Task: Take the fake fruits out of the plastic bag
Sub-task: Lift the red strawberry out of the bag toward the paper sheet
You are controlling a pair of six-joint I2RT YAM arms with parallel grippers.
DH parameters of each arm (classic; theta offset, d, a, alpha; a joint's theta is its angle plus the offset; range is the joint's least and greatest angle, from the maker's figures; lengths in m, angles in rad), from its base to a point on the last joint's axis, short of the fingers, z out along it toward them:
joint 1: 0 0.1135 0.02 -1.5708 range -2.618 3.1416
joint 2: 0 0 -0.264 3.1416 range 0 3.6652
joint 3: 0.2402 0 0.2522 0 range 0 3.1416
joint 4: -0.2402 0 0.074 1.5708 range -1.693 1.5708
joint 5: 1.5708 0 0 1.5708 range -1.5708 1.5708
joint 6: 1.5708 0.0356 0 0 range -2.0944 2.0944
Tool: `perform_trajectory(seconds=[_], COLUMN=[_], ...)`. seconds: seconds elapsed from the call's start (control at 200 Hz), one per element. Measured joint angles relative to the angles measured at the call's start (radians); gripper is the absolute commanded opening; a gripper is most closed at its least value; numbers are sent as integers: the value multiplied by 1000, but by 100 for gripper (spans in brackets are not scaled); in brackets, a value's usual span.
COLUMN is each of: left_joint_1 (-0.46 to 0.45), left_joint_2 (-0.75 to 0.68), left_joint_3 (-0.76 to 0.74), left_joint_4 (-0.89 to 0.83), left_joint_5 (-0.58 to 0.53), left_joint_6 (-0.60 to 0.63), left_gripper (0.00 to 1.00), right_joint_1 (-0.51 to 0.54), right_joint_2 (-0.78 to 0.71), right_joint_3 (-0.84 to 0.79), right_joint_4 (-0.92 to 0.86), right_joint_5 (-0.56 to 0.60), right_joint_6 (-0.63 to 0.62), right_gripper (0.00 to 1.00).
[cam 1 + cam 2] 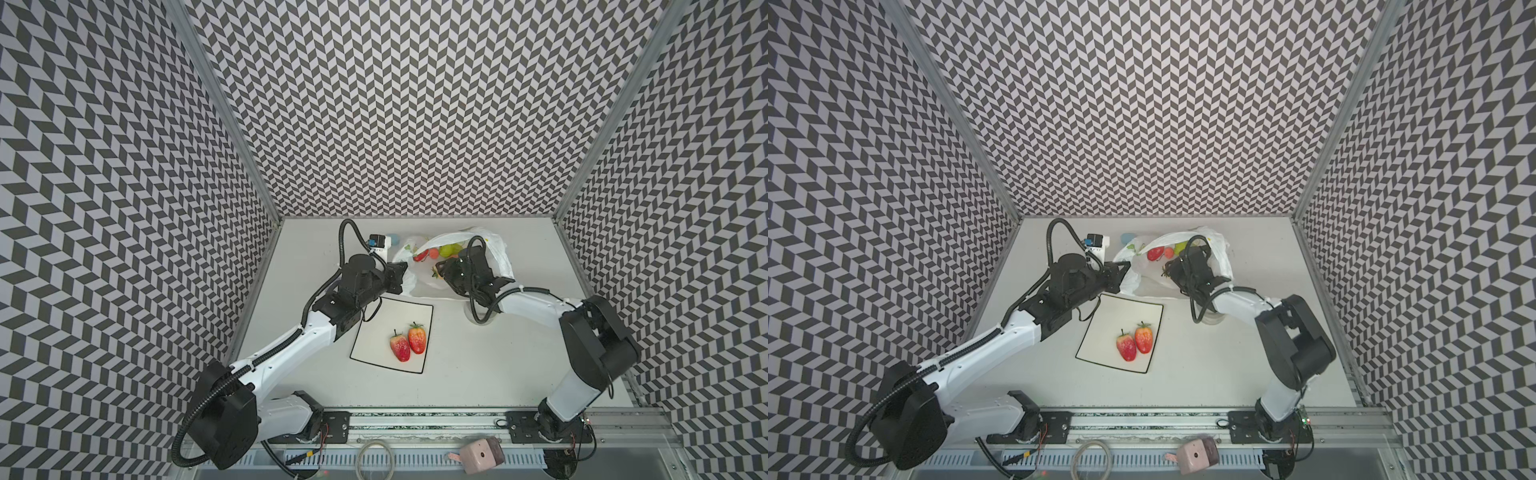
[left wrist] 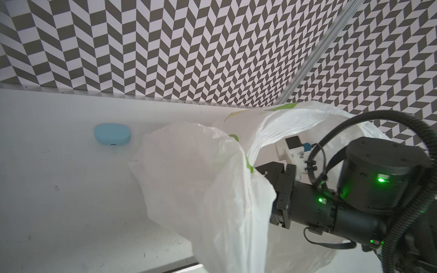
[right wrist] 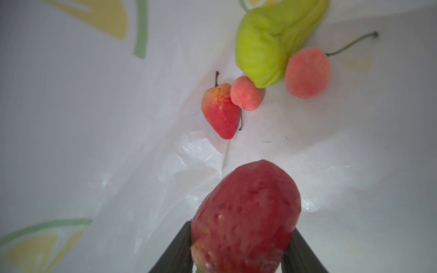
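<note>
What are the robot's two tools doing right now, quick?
Left tool: closed, pinching the plastic bag at its edge.
Right tool: closed on a strawberry inside the bag.

Two strawberries [image 1: 1126, 348] lie side by side on the plate [image 1: 1106, 312].

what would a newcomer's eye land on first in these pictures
The bold black-and-white chevron walls that box in the white table come first. Next comes the glossy red toy strawberry pinched in the right hand inside the crinkly translucent white plastic bag at the table's back, whose edge the left hand grips. Nearer the front, two more red-orange toy strawberries lie side by side on a white square black-rimmed plate.
</note>
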Motion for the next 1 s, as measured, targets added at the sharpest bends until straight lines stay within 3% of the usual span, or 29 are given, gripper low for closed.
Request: perform_trajectory(seconds=[0.245,0.701,1.001], left_joint_1=[0,0,0], left_joint_2=[2,33,35], left_joint_3=[0,21,32], left_joint_4=[3,14,16], left_joint_5=[3,17,17], left_joint_6=[1,1,1], left_gripper=[0,0,0], right_joint_1=[0,30,95], right_joint_2=[-133,-145,-339], right_joint_3=[-51,-60,-153], right_joint_4=[37,156,111], right_joint_5=[-61,-168,-272], right_joint_6=[-267,-502,-741], right_gripper=[35,37,37])
